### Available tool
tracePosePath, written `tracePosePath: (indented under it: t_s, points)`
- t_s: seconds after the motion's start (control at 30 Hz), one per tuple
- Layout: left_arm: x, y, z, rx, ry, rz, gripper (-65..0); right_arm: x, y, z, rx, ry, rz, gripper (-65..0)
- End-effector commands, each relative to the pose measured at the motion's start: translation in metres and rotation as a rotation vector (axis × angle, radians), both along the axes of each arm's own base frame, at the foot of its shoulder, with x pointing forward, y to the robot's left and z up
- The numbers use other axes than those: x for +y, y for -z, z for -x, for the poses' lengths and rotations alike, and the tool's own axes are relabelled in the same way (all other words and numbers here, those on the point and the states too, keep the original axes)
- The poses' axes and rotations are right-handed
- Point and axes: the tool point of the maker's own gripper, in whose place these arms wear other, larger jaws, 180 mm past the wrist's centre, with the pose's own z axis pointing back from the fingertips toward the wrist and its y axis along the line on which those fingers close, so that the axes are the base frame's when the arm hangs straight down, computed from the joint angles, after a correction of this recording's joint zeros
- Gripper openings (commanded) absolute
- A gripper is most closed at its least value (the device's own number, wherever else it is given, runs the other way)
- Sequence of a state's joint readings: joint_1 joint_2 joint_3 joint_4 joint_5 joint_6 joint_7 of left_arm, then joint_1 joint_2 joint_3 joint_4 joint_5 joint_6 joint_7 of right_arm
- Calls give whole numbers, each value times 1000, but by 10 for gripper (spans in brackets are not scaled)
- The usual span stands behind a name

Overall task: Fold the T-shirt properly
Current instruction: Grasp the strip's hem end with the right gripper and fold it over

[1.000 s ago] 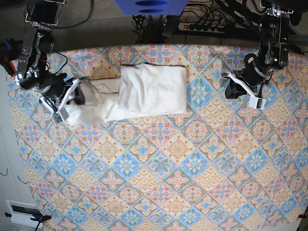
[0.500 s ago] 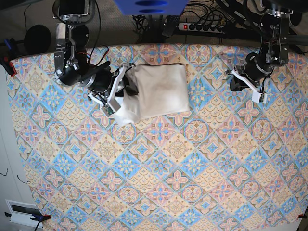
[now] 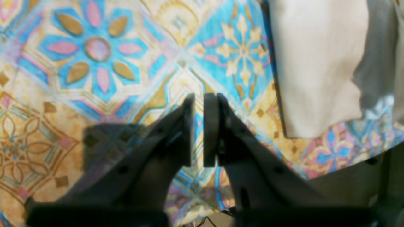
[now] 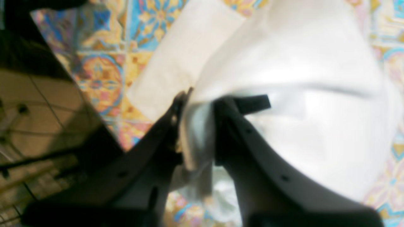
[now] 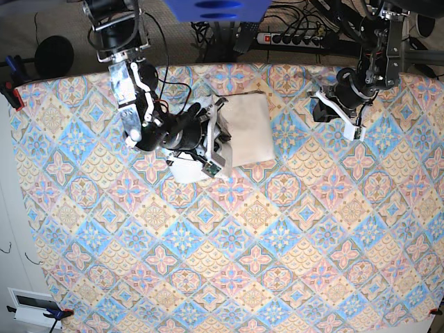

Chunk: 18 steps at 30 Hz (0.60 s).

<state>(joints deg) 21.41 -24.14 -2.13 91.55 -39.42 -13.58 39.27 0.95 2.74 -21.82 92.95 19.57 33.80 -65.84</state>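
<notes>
My right jaws pinch the shirt's edge. It lies folded, long axis running along the bench's front (left jaws nearly shut, empty, well apart).

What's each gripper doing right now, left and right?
Left gripper: shut, empty, above the patterned cloth.
Right gripper: shut on a fold of the T-shirt.

Surface: table covered by a patterned cloth of blue, pink and yellow floral tiles.
On it: white T-shirt, partly folded, toward the table's far edge, near its middle.
</notes>
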Motion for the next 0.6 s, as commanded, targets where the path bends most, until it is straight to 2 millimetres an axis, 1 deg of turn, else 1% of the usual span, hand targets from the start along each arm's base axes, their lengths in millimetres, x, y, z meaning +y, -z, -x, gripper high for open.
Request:
tracePosePath:
  t_s: [0.0, 0.1, 0.27, 0.4, 0.43, 0.5, 0.53, 0.57]
  points:
    - [4, -11, -10, -45, 3, -4, -614, 12, -9, -8, -38, -29, -19, -552]
    - [4, -11, -10, -45, 3, -4, -614, 23, -3, -4, -46, -103, 30, -489]
    - [4, -11, -10, -47, 3, -4, -613, 43, 5, 18, -61, -223, 83, -416]
    - [4, -11, -10, -47, 3, -4, -613, 57, 0, 22, -106, -310, 106, -369]
    - [4, -11, -10, -47, 3, -4, -613, 64, -4, 24, -125, -341, 105, -363]
    - [4, -11, -10, -47, 3, -4, -613, 80, -23, 24, -195, -389, 70, -361]
    - [4, -11, -10, -47, 3, -4, -613, 86, -33, 23, -225, -397, 46, -361]
    - [4, -11, -10, -47, 3, -4, -613, 86, -39, 20, -245, -388, 31, -361]
